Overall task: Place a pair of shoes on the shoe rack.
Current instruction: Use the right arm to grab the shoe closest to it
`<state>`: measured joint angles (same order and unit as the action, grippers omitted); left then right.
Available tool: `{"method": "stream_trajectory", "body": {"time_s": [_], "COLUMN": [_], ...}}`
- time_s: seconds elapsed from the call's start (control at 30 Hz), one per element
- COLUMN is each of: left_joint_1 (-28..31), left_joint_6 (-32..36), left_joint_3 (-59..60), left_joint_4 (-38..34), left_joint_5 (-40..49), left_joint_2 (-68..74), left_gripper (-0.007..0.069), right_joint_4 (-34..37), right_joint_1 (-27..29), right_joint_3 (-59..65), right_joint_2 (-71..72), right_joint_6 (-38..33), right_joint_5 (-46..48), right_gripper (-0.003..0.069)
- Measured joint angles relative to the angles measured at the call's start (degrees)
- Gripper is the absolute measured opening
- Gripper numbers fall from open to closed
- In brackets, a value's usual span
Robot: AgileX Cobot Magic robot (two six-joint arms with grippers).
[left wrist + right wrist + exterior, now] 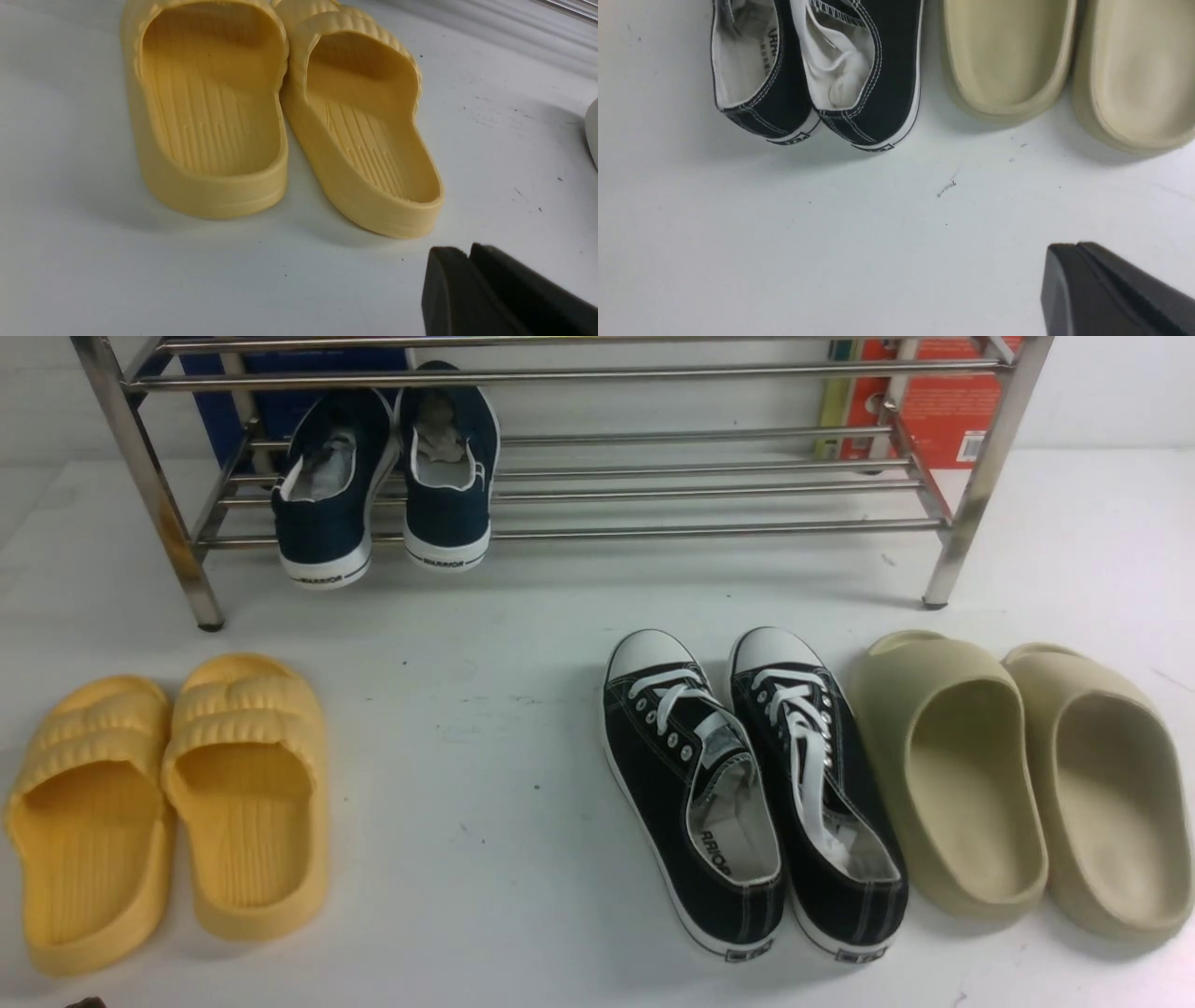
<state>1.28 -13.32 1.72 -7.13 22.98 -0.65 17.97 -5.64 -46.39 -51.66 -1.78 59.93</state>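
The black canvas sneakers with white laces (695, 803) lie toe-to-rack, right of middle, short of the shiny steel-tube rack (579, 530), far of the nearer right claw (1080, 245), which is closed and empty like the left claw (468, 254).

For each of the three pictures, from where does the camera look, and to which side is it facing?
Front: between the arms, facing forward to the steel-tube rack; a dark tip at the lower edge, unclear.
Left wrist: on left arm, facing yellow foam slides; closed left gripper shows.
Right wrist: on right arm, facing down; closed right gripper shows.
Front and right wrist share black canvas sneakers.
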Motion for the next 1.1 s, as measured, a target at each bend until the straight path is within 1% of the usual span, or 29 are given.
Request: {"method": "stream_trajectory", "body": {"time_s": [0.1, 0.13, 0.17, 0.23, 0.3, 0.37, 0.43, 0.47, 0.57, 0.6, 0.7, 0.73, 0.83, 0.97, 1.03, 1.07, 1.1], "left_joint_1": [0.0, 0.0, 0.0, 0.0, 0.0, 0.0, 0.0, 0.0, 0.0, 0.0, 0.0, 0.0, 0.0, 0.0, 0.0, 0.0, 0.0], "left_joint_6": [0.0, 0.0, 0.0, 0.0, 0.0, 0.0, 0.0, 0.0, 0.0, 0.0, 0.0, 0.0, 0.0, 0.0, 0.0, 0.0, 0.0], "left_joint_3": [0.0, 0.0, 0.0, 0.0, 0.0, 0.0, 0.0, 0.0, 0.0, 0.0, 0.0, 0.0, 0.0, 0.0, 0.0, 0.0, 0.0], "left_joint_4": [0.0, 0.0, 0.0, 0.0, 0.0, 0.0, 0.0, 0.0, 0.0, 0.0, 0.0, 0.0, 0.0, 0.0, 0.0, 0.0, 0.0], "left_joint_5": [0.0, 0.0, 0.0, 0.0, 0.0, 0.0, 0.0, 0.0, 0.0, 0.0, 0.0, 0.0, 0.0, 0.0, 0.0, 0.0, 0.0], "left_joint_2": [0.0, 0.0, 0.0, 0.0, 0.0, 0.0, 0.0, 0.0, 0.0, 0.0, 0.0, 0.0, 0.0, 0.0, 0.0, 0.0, 0.0], "left_gripper": [0.0066, 0.0066, 0.0069, 0.0071, 0.0073, 0.0076, 0.0078, 0.0079, 0.0082, 0.0083, 0.0087, 0.009, 0.0091, 0.0092, 0.0092, 0.0092, 0.0092], "right_joint_4": [-0.8, -1.2, -3.6, -7.9, -13.1, -19.2, -23.2, -24.0, -27.7, -28.8, -29.1, -28.9, -28.6, -27.0, -26.8, -26.8, -26.6], "right_joint_1": [-6.6, -7.2, -12.5, -17.3, -22.6, -27.3, -30.0, -30.3, -31.6, -31.6, -30.9, -30.3, -29.4, -27.6, -27.5, -27.5, -27.5], "right_joint_3": [-4.1, -4.7, -7.5, -10.0, -12.4, -14.4, -15.1, -15.2, -15.4, -15.5, -15.7, -15.7, -15.7, -15.7, -15.7, -15.7, -15.8], "right_joint_2": [-7.4, -8.4, -12.4, -16.4, -20.2, -24.8, -28.4, -29.6, -34.3, -36.5, -40.2, -41.7, -43.8, -47.4, -48.8, -49.0, -49.4], "right_joint_6": [1.3, 1.8, 4.3, 8.1, 12.5, 17.8, 21.1, 21.7, 24.4, 25.0, 26.1, 26.3, 26.5, 26.6, 26.6, 26.6, 26.6], "right_joint_5": [-1.1, -1.2, -2.1, -2.5, -2.6, -3.3, -4.5, -4.9, -8.5, -10.2, -13.4, -14.6, -15.5, -15.9, -15.9, -15.9, -16.1], "right_gripper": [0.0025, 0.0025, 0.0027, 0.0036, 0.0062, 0.0118, 0.019, 0.0208, 0.0349, 0.0412, 0.048, 0.0486, 0.0473, 0.0388, 0.0332, 0.0327, 0.0271]}}
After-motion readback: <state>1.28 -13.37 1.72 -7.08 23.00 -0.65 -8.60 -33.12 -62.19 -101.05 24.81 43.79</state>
